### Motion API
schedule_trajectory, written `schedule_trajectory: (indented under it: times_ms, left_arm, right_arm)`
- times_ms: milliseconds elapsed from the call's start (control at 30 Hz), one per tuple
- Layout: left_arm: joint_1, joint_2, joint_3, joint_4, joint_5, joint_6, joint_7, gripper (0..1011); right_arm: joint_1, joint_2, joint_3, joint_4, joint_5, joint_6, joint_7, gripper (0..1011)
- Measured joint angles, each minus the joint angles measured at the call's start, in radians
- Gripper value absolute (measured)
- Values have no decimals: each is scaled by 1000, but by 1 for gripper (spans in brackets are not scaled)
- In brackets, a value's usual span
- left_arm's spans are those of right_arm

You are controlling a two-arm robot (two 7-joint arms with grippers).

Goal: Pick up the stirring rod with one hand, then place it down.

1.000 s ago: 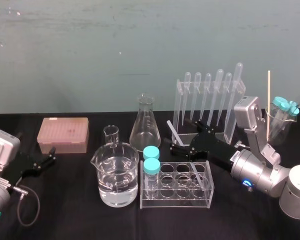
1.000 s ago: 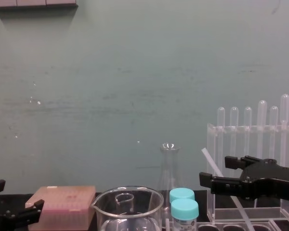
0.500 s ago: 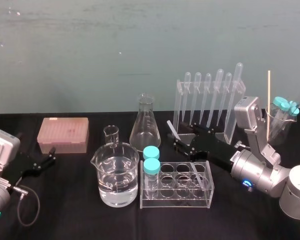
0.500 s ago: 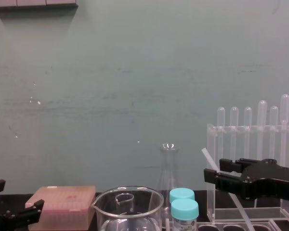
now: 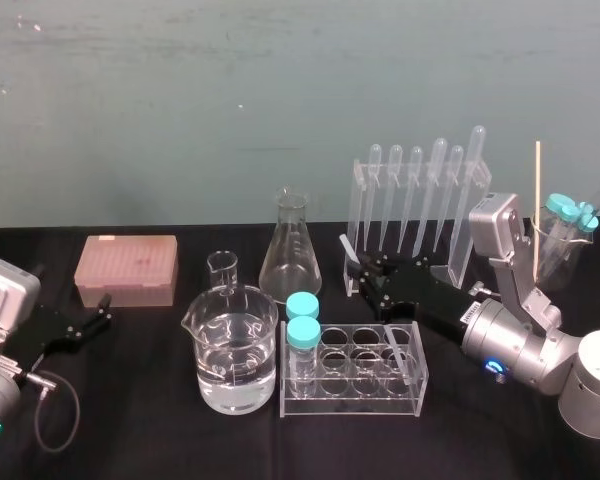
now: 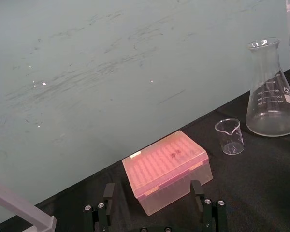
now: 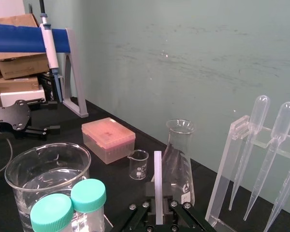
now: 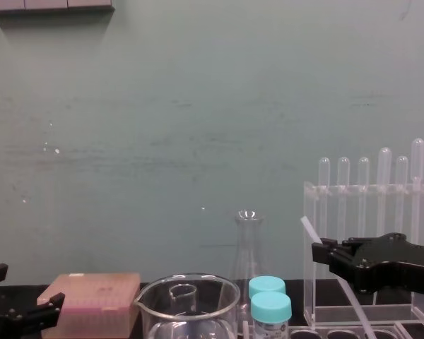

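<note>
Right wrist view: right gripper [image 7: 158,205] clamped on stirring rod [image 7: 158,169] near its top end. Rod slants down-right into tube rack [image 5: 352,402]; you lift along that axis. Left gripper [image 5: 106,308] idle, near left, jaws apart.

Stirring rod [image 7: 158,179] looks frosted, right end effector [image 7: 158,203] matt black, flask [image 7: 181,159] glossy.

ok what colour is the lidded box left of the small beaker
The lidded box is translucent pink with a slightly salmon tint. It shows best in the left wrist view.
</note>
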State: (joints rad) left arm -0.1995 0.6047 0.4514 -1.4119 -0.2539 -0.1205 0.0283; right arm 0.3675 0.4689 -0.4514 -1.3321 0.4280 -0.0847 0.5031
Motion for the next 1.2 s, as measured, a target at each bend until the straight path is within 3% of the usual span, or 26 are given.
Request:
schedule_trajectory:
  times_ms: [500, 667, 1200]
  left_arm:
    - [0, 0, 0, 0, 0, 0, 0, 1000]
    - [0, 0, 0, 0, 0, 0, 0, 1000]
    - [0, 0, 0, 0, 0, 0, 0, 1000]
  right_arm:
    - [0, -1, 1, 0, 0, 0, 0, 66]
    - [-5, -12, 24, -2, 12, -8, 14, 65]
    - [-2, -55, 99, -35, 62, -126, 73, 65]
